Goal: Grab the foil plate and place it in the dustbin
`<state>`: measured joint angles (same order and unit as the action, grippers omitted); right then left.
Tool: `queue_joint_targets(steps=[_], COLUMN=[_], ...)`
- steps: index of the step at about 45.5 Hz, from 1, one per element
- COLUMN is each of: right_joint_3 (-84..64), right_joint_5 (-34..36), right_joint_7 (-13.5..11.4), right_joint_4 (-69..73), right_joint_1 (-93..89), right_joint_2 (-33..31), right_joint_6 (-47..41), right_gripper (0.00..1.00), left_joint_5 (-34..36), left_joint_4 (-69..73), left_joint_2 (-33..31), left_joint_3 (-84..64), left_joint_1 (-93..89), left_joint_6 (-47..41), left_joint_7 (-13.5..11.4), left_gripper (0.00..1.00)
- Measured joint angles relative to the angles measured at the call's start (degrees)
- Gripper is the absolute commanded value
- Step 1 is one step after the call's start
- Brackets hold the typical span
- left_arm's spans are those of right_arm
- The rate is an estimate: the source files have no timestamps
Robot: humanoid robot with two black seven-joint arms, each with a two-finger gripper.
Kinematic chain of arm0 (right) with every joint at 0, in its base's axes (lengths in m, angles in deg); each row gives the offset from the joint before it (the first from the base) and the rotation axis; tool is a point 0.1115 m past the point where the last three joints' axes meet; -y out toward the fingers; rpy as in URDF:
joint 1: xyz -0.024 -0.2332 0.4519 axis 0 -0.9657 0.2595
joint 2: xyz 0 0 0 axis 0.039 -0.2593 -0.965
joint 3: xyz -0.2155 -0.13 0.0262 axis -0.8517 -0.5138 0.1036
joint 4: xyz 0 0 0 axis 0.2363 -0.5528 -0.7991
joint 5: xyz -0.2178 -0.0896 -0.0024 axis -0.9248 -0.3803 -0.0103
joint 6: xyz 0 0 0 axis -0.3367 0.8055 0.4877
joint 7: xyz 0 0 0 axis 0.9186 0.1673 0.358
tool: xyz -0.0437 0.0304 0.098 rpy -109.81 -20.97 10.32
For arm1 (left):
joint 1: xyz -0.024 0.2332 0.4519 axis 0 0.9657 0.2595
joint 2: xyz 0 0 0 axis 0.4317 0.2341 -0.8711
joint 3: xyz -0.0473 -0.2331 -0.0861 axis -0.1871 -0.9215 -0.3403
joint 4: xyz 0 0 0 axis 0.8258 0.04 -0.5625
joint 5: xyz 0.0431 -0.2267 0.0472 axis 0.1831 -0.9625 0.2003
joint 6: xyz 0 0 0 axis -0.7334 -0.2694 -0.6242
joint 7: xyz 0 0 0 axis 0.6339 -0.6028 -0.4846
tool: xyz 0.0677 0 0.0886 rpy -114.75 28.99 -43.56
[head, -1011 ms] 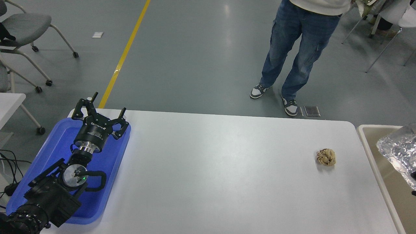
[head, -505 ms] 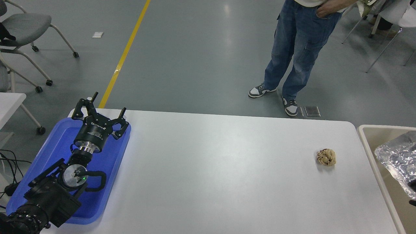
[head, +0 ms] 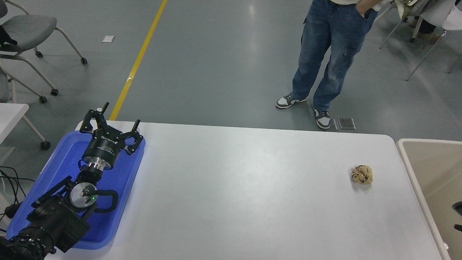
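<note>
White tabletop fills the near part of the scene, with grey floor beyond it. Nearest the camera, at the lower left, the left arm is seen parked over a blue tray, its left gripper held above the tray's far end with the fingers spread and nothing between them. At the right edge, only two small dark tips of the right gripper are seen over the dustbin; whether they are spread or pressed together cannot be told, so little of them being shown. A little farther in, a crumpled paper ball is seen lying on the table, near the dustbin's rim but apart from it. The part of the dustbin's tan inside that is in view is seen bare, and no foil plate is found on the table, in the blue tray or between the dark tips. It is judged that the plate is either low in the bin beyond the picture's edge or otherwise hidden; its place cannot be confirmed. If it is in the bin, the task is judged to be all but done, with only the drawing back of the right arm left. Farthest off, a person's legs are seen standing on the floor past the table, with chairs at the far left.
</note>
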<state>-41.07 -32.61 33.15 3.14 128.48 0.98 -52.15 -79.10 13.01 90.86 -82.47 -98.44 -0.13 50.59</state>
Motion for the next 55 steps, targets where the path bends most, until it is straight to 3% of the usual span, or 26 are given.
queue_joint_targets(steps=[15,41,55], right_joint_3=[-10.25,-23.02,-31.65], right_joint_5=[-0.04,-0.12,-0.12], right_joint_7=[-0.06,-0.05,-0.06], right_joint_4=[5.65,26.06,38.64], right_joint_1=[17.79,46.25,57.42], right_joint_2=[-2.17,4.72,7.89], right_joint_6=[-0.31,-5.23,-13.63], right_gripper=[1.0,1.0,1.0], left_joint_5=[0.0,0.01,0.01], left_joint_4=[-0.01,0.0,0.0], left_joint_2=[0.0,-0.01,0.0], left_joint_3=[0.0,0.0,0.0], left_joint_1=[0.0,0.0,0.0], left_joint_6=[0.01,0.02,-0.02], left_joint_7=[0.0,0.0,0.01], left_gripper=[1.0,1.0,1.0])
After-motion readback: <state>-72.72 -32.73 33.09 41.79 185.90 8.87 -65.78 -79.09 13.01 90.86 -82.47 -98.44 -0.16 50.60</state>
